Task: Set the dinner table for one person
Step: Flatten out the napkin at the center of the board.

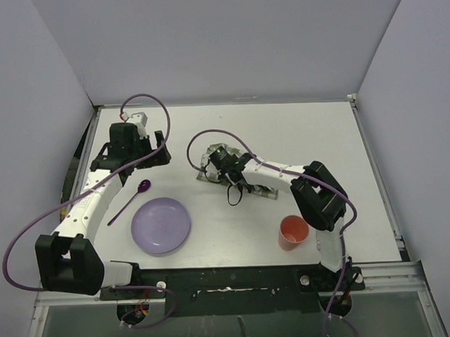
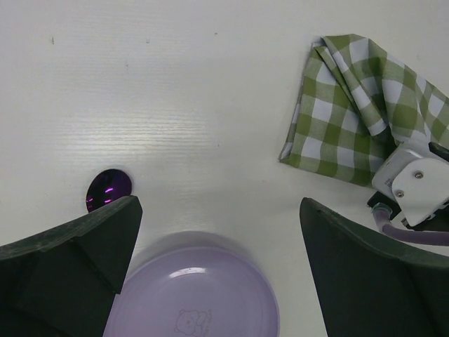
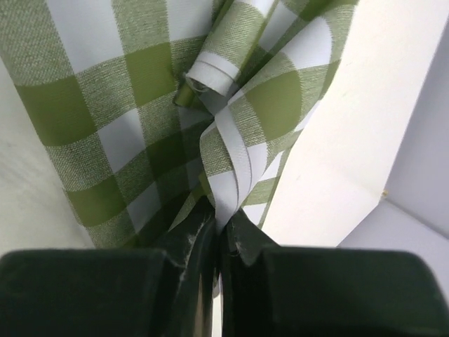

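The counter (image 1: 305,129) is a large, flat, white rectangle with thin metal edging along its left, right and near sides. It lies level and fills most of the top view. Close up, its matte surface shows a faint grain and a few tiny dark specks.

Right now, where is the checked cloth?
Top view: the green checked cloth lies near the middle of the dinner table, beyond the gap between purple plate and orange cup, a fold pinched in the right hand.
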You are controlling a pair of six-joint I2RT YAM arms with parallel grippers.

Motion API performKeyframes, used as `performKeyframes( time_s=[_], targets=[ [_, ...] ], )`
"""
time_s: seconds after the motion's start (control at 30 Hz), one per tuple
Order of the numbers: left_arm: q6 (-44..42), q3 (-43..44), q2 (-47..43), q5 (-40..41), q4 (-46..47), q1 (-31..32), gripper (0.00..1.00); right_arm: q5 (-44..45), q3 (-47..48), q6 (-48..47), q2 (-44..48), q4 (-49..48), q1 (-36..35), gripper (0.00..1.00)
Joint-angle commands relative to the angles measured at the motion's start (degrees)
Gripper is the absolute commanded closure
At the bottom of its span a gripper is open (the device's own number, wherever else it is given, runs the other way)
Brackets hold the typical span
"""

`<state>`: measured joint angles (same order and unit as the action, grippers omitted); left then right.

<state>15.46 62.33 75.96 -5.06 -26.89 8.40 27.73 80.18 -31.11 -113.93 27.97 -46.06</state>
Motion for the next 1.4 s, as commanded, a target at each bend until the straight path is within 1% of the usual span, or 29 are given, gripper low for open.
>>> performKeyframes(
  time_s=[0.0,0.17,0.3,0.43,0.5,0.63,0.7,0.77,0.83,0.9,0.97,1.0,1.1,1.17,1.27,1.37],
  targets=[
    [0.52,0.34,1.45,-2.51,5.22,-0.38,0.02,3.71,5.31,-6.57,0.41,-7.81,1.52,1.00],
    [0.81,0.51,3.84,-4.74,6.59,-0.32,0.02,3.90,10.53,-10.20,-2.07,-10.00,6.41,1.00],
    [1.05,0.61,5.68,-6.79,7.22,-0.23,0.02,3.71,11.58,-13.05,-4.90,-14.76,11.11,1.00],
    [0.77,0.88,7.21,-8.07,7.77,0.02,0.02,2.52,14.71,-15.29,-8.60,-17.08,14.21,0.99],
    [0.42,1.39,8.02,-8.90,7.82,0.23,0.02,2.97,14.60,-18.10,-10.93,-21.16,14.84,0.99],
    [0.18,2.09,9.08,-10.27,8.36,0.75,0.02,6.28,12.88,-26.10,-14.58,-35.78,15.07,0.95],
    [0.14,1.90,9.04,-10.81,9.03,1.07,0.02,8.80,13.01,-31.54,-16.92,-43.23,15.05,0.91],
    [-0.24,1.55,8.75,-11.19,9.63,1.46,0.02,10.62,13.45,-36.68,-19.22,-49.68,15.34,0.77],
    [-0.77,1.28,8.45,-11.43,10.03,1.82,0.02,11.45,13.59,-39.71,-20.19,-53.51,15.94,0.65],
    [-1.48,1.14,8.18,-11.50,10.15,2.19,0.02,11.87,14.12,-39.91,-19.93,-53.47,16.98,0.55],
    [-2.10,1.22,7.85,-11.49,10.42,2.69,0.02,12.08,14.90,-38.34,-18.64,-51.14,18.34,0.46],
    [-2.37,1.14,7.66,-11.41,10.72,2.94,0.02,12.15,15.45,-37.01,-17.89,-49.18,18.94,0.44],
    [-2.33,1.17,7.20,-11.20,11.55,3.79,0.02,12.00,16.78,-32.51,-14.85,-42.67,20.89,0.41],
    [-2.11,1.49,7.23,-11.26,11.77,4.32,0.02,11.76,16.40,-30.07,-12.57,-39.10,21.76,0.40],
    [-2.59,2.65,7.35,-11.02,11.46,5.19,0.02,12.48,13.26,-28.59,-8.87,-38.71,22.23,0.40],
    [-3.37,4.13,7.72,-10.27,10.62,5.69,0.02,12.53,9.66,-24.51,-4.48,-35.22,22.28,0.40]
  ],
)
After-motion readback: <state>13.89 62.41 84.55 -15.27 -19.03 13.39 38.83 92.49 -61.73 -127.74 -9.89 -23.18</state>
